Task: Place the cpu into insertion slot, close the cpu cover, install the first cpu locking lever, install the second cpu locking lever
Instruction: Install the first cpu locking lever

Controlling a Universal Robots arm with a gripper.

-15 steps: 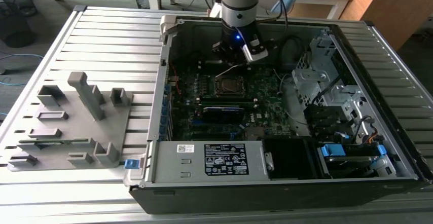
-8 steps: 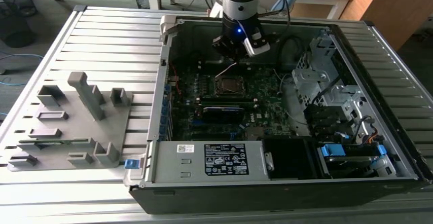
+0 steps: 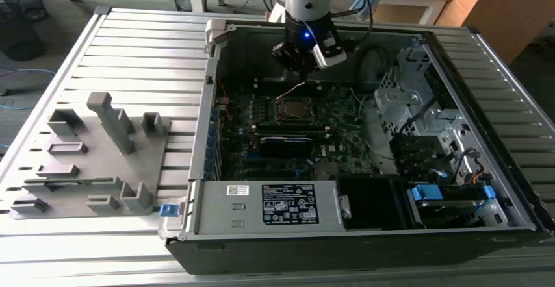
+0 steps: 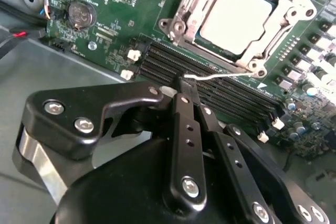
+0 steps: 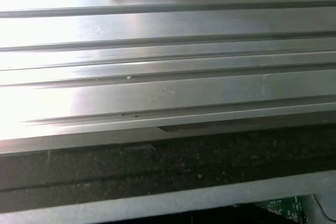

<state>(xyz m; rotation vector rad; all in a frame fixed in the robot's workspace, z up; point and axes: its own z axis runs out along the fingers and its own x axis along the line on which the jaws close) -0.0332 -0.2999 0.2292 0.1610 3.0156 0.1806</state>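
The gripper [image 4: 185, 85] is seen over the motherboard [image 3: 295, 128] inside the open computer case [image 3: 364, 235], just behind the insertion slot [image 3: 293, 108] toward the case's rear wall. In the second wrist view the black fingers [image 4: 184, 129] are pressed together at the tips, with no gap visible, and a thin silvery wire lever [image 4: 220, 76] is pinched at its end between them. The lever runs from the fingertips along the near edge of the socket, above the memory slots [image 4: 210, 90].

The cpu [image 4: 236, 17] is seated flat in the insertion slot, its dull silver top exposed. The cpu cover [image 4: 202, 19] is lying down around it as a silvery frame, the chip showing through its window. Whether the cover is fully latched cannot be told.

In the exterior view the same lever [image 3: 289, 91] is seen as a pale line rising at an angle from the socket's rear edge up toward the gripper [image 3: 305, 71].

The case lies on its side on a slatted metal table [image 3: 130, 47]. A labelled power supply box [image 3: 269, 204] sits at the case's front edge, and a grey fixture block [image 3: 95, 157] stands on the table beside the case, on the exterior view's left. Slatted metal surface [image 5: 168, 77] is seen in the first wrist view.
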